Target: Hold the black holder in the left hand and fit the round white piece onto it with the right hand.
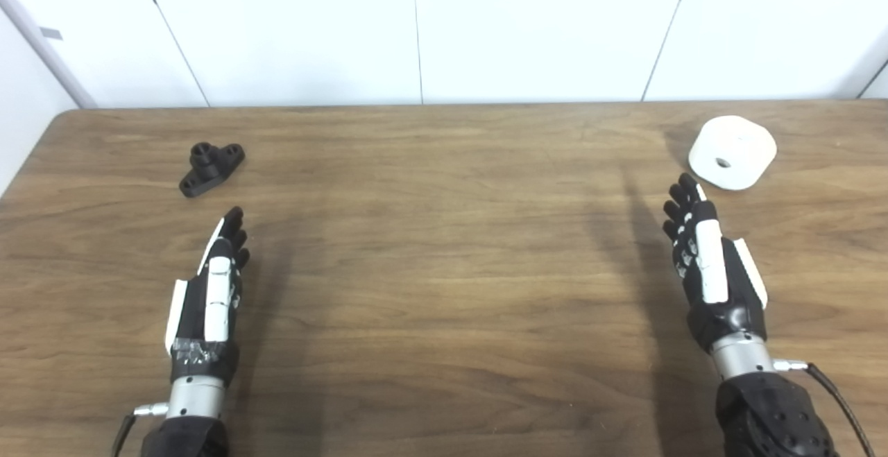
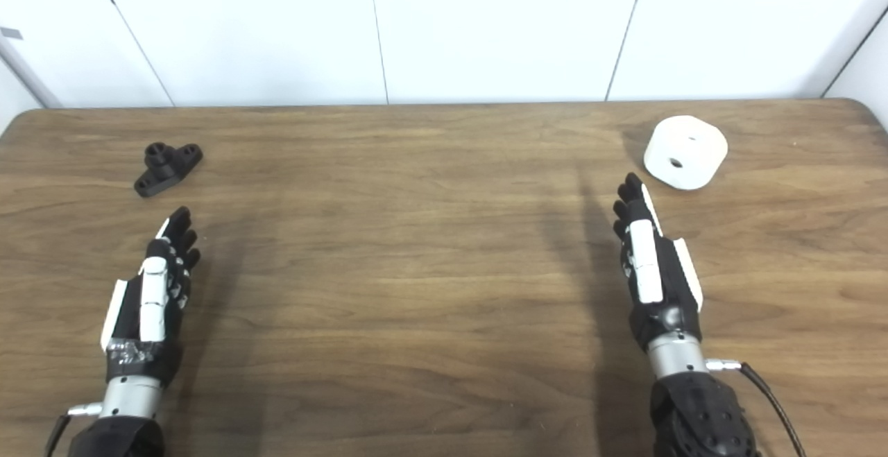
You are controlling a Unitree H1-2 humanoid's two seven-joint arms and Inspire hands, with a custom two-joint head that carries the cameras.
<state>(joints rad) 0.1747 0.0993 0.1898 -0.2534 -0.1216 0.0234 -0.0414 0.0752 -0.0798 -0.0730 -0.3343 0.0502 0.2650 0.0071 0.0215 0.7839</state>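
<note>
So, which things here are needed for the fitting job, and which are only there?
For the job:
- black holder, far left of the table
- round white piece, far right
- left hand, open
- right hand, open

Only there:
- wooden table
- white wall panels

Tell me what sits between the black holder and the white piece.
Nothing: between the holder and the white piece there is only bare table, as both eye views show. Both hands lie nearer the camera.
</note>
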